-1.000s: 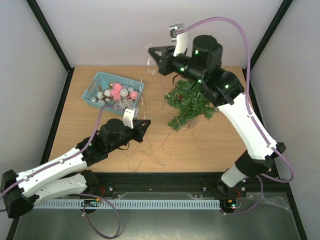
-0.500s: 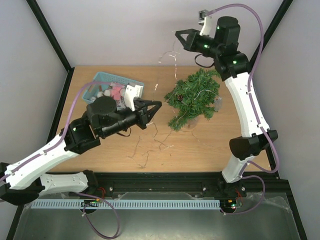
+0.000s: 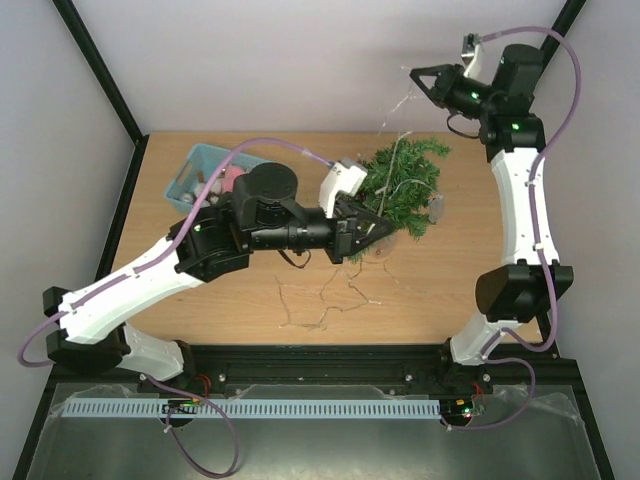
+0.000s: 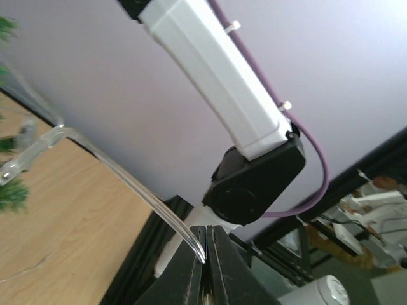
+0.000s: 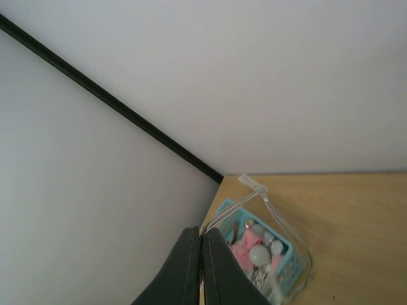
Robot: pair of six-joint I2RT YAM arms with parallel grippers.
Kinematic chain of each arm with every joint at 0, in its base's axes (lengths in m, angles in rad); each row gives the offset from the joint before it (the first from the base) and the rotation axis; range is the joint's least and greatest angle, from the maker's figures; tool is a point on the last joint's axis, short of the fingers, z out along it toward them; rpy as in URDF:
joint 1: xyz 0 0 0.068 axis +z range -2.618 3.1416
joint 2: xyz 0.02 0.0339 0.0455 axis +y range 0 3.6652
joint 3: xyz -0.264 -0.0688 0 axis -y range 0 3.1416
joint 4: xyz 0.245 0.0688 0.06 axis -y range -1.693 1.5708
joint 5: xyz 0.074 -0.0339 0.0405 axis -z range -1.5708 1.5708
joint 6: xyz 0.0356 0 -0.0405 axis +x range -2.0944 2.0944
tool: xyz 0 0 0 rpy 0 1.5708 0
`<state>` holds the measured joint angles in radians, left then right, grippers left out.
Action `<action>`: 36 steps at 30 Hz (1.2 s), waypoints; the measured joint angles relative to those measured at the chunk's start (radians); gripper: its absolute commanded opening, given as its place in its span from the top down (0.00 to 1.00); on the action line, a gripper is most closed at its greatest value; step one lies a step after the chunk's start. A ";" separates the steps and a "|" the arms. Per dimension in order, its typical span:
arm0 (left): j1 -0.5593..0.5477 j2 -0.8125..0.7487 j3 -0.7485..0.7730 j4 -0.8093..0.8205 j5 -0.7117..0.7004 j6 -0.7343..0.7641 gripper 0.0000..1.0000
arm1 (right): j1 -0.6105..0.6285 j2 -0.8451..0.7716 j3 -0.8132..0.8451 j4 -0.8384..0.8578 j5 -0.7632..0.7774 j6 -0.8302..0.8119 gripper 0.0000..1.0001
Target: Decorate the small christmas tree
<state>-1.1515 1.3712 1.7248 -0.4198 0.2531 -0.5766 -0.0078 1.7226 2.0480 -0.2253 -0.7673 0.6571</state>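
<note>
The small christmas tree (image 3: 408, 180) stands upright at the back right of the table; its green tips show at the left edge of the left wrist view (image 4: 11, 194). A thin clear light string (image 3: 392, 150) runs from my right gripper (image 3: 411, 72) down over the tree and trails across the table (image 3: 322, 300). High above and behind the tree, my right gripper (image 5: 200, 234) is shut on the string (image 5: 254, 200). My left gripper (image 3: 390, 226) sits at the tree's front left side. It (image 4: 206, 230) is shut on another stretch of the string (image 4: 127, 184).
A teal basket (image 3: 188, 172) of pink and silver ornaments sits at the back left, partly behind my left arm; it also shows in the right wrist view (image 5: 289, 264). Black frame posts and grey walls close in the table.
My left arm has swung right across the table from the basket to the tree. My right arm has come down and moved right, drawing the string over the tree.
</note>
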 measured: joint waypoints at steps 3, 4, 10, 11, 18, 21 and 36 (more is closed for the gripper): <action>-0.018 0.048 0.050 0.002 0.047 -0.015 0.98 | -0.041 -0.054 -0.113 0.024 -0.044 0.026 0.99; -0.024 0.060 0.060 0.002 0.058 -0.018 0.98 | -0.056 -0.071 -0.142 0.029 -0.055 0.032 0.99; -0.059 0.161 0.124 0.027 0.145 -0.045 0.98 | -0.140 -0.172 -0.270 0.087 -0.086 0.048 0.99; -0.064 0.175 0.132 0.028 0.156 -0.049 0.98 | -0.149 -0.186 -0.287 0.093 -0.088 0.048 0.99; -0.100 0.264 0.188 0.029 0.214 -0.061 0.98 | -0.170 -0.271 -0.397 0.072 -0.060 -0.019 0.99; -0.102 0.288 0.200 0.029 0.238 -0.064 0.98 | -0.176 -0.314 -0.457 0.063 -0.040 -0.046 0.99; -0.140 0.354 0.179 0.032 0.293 -0.081 0.98 | -0.197 -0.442 -0.678 0.021 0.025 -0.128 0.99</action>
<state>-1.2915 1.7252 1.9038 -0.3874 0.5461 -0.6579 -0.2047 1.2808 1.3701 -0.2039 -0.7425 0.5289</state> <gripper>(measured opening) 0.024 0.017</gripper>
